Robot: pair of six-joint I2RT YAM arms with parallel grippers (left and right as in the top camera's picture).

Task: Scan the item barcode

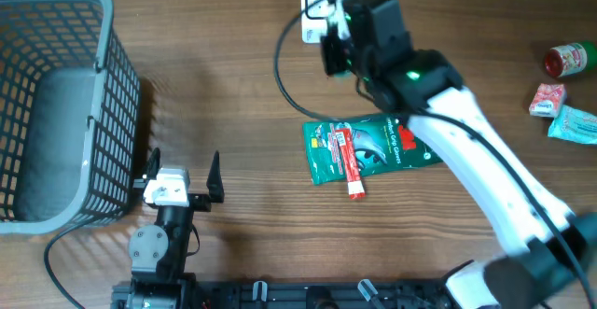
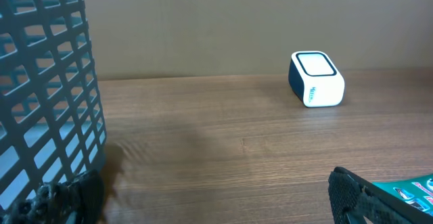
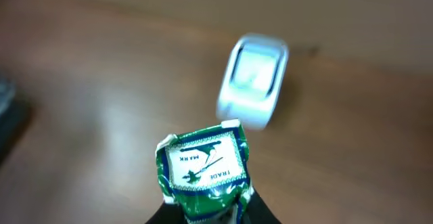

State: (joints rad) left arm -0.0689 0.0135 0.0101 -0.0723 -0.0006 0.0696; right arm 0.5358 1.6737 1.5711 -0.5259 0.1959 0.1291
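Starting nearest, the right gripper (image 3: 204, 214) is noted clamped on 1 small green-and-white packet (image 3: 203, 170), held just short of the 1 white scanner (image 3: 252, 82). No barcode is seen, so it is judged that the packet should be turned until its code faces the scanner window and be kept steady there. Counted beyond: 1 green pouch (image 1: 378, 146) with 1 red tube (image 1: 348, 164) across it, 3 small goods (image 1: 548, 97) far right, 1 grey basket (image 1: 104, 76), and the left gripper (image 1: 185, 160), jaws spread wide, nothing held.

Soft, even light is falling on the brown wooden tabletop (image 1: 233, 94), the grey lattice basket (image 1: 56, 104) casting a faint shadow ahead of the left claw (image 1: 185, 157). Beyond the right claw (image 3: 210, 217), the white boxy scanner (image 3: 252, 82) is blurring.
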